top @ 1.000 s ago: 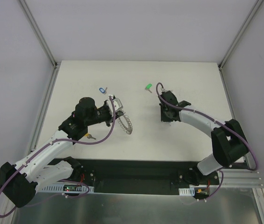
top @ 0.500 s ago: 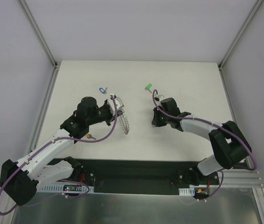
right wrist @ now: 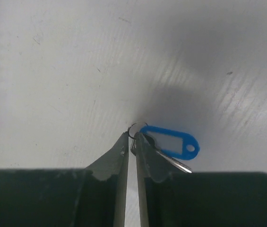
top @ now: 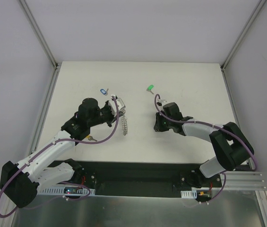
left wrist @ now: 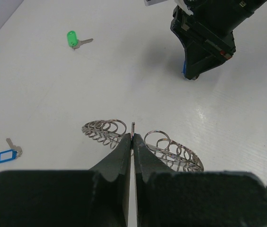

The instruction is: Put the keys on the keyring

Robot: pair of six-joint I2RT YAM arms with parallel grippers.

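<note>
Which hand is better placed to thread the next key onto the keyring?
Right. The right hand is slightly open at the blue-tagged key's small ring, while the left hand is shut on the keyring and probably has to keep holding it.

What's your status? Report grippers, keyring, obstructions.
Left gripper shut on large silver wire-looped keyring. Right gripper narrowly parted at blue plastic-headed silver key, hold unclear. Nothing between them; green-headed key lies apart.
</note>
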